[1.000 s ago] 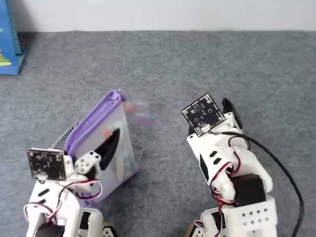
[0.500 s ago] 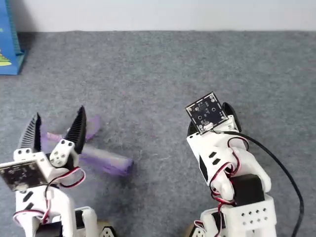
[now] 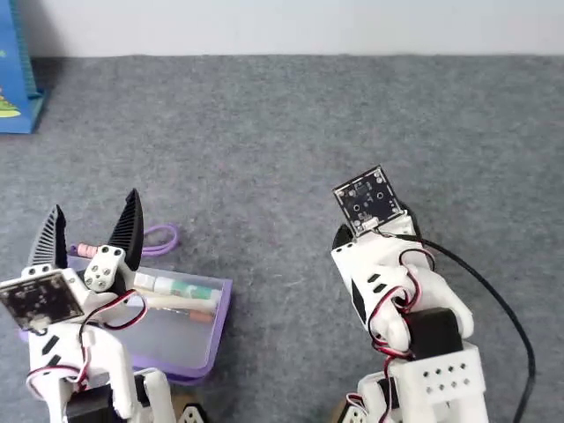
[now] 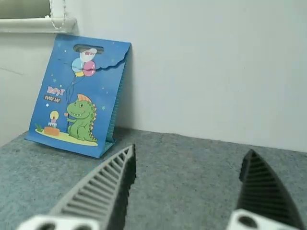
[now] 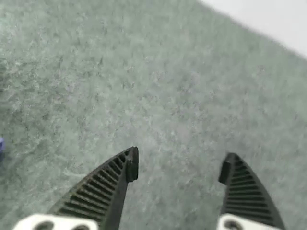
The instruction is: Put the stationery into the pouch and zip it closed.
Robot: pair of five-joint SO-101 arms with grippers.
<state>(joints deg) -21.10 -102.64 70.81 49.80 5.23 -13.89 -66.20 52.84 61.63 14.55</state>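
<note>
The pouch (image 3: 181, 328), clear with purple edging, lies flat on the grey carpet at the lower left. Stationery (image 3: 174, 288) shows through its clear side: white and green pieces and a pinkish pen. A purple loop (image 3: 159, 238) lies by its far edge. My left gripper (image 3: 88, 233) is raised over the pouch's left end, open and holding nothing; in the left wrist view this gripper (image 4: 189, 155) faces the wall. My right gripper (image 5: 180, 165) is open over bare carpet, well to the right of the pouch. Its camera board (image 3: 370, 203) covers most of it from above.
A blue gift bag (image 4: 79, 91) with a dinosaur print stands against the white wall, at the far left edge (image 3: 13, 70) of the carpet. Open carpet (image 3: 291, 132) stretches between the arms and the wall.
The left gripper moved away from the pouch, which fell from upright to flat on the carpet. That gripper stayed open and swung left and up. The right arm barely shifted.
</note>
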